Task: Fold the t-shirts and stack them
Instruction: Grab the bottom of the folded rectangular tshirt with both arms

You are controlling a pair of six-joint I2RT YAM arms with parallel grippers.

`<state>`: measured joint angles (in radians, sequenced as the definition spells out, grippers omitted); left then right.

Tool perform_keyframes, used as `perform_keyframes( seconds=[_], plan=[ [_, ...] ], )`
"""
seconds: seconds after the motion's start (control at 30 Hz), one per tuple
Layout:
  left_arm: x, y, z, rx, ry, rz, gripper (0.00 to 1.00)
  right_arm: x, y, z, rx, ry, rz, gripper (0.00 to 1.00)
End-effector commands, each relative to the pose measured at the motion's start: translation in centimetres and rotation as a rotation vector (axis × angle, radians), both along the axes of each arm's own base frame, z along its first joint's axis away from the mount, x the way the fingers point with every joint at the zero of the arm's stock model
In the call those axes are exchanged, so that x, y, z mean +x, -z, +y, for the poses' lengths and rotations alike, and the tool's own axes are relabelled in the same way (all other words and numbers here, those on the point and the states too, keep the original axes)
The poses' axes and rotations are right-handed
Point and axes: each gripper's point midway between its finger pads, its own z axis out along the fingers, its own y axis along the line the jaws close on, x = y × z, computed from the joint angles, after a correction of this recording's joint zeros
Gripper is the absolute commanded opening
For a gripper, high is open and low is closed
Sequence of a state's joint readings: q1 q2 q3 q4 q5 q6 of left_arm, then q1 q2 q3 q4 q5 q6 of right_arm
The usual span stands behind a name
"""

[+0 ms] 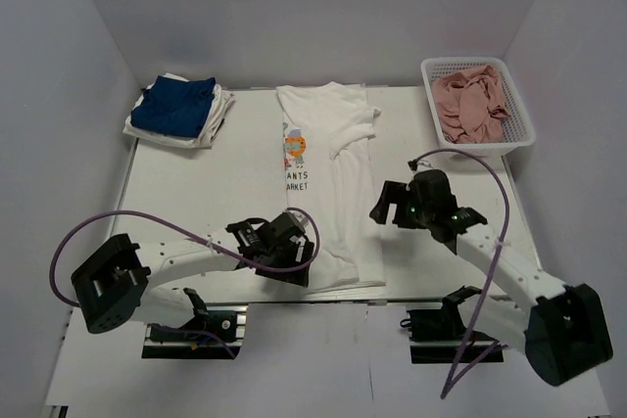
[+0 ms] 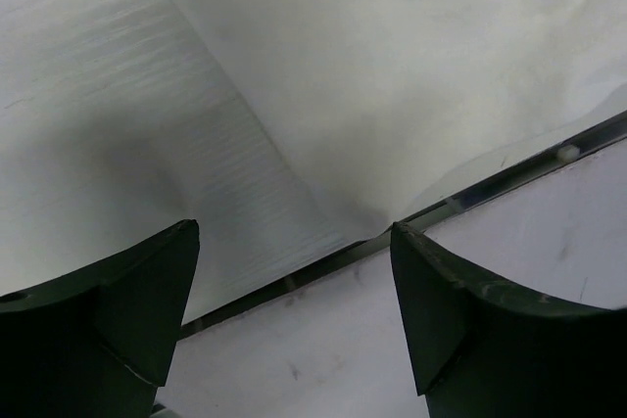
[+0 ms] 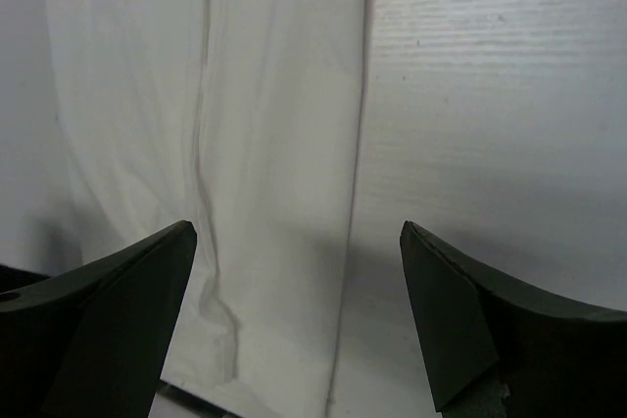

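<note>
Presently, the white t-shirt (image 1: 328, 178) lay folded lengthwise at the centre of the table (image 1: 186, 193), hem at the near edge. The left gripper (image 2: 294, 271) stood spread over the hem corner. The right gripper (image 3: 299, 271) was spread above the right border, nothing pinched. Risk: a shallow bite could catch one layer only, skewing the fold.

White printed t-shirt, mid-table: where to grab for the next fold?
Probably its near hem corners, coming low from the near side. The white printed cloth t-shirt lies flat as a long strip, collar far, hem by the white table's near edge; the left gripper's open jaws frame its left corner.
</note>
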<state>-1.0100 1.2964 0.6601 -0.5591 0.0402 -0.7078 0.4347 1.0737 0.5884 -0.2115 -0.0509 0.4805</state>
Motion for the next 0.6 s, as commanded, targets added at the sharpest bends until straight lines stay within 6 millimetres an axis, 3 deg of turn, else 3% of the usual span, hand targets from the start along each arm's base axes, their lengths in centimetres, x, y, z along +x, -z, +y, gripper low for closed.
perform_keyframes(
  seconds=[0.0,0.13,0.23,0.47,0.57],
  plan=[
    [-0.2,-0.8,-2.3,-0.098,0.024,0.021,0.87,-2.7,-1.3,0.5,0.071,-0.009,0.008,0.9],
    [-1.0,0.1,-2.4,-0.095,0.05,0.065,0.8,-8.2,2.6,-0.2,0.044,-0.074,0.194,0.9],
    [-1.6,1.1,-2.0,-0.062,0.056,0.111,0.7,-10.9,3.8,-0.2,0.057,-0.117,0.277,0.9],
    [-2.9,2.5,-1.6,-0.052,0.045,0.183,0.4,-14.4,6.2,-0.4,0.07,-0.15,0.386,0.9],
    [-2.9,2.4,-1.7,-0.064,0.029,0.184,0.23,-14.8,6.9,-0.1,0.096,-0.154,0.398,0.84]
  ],
)
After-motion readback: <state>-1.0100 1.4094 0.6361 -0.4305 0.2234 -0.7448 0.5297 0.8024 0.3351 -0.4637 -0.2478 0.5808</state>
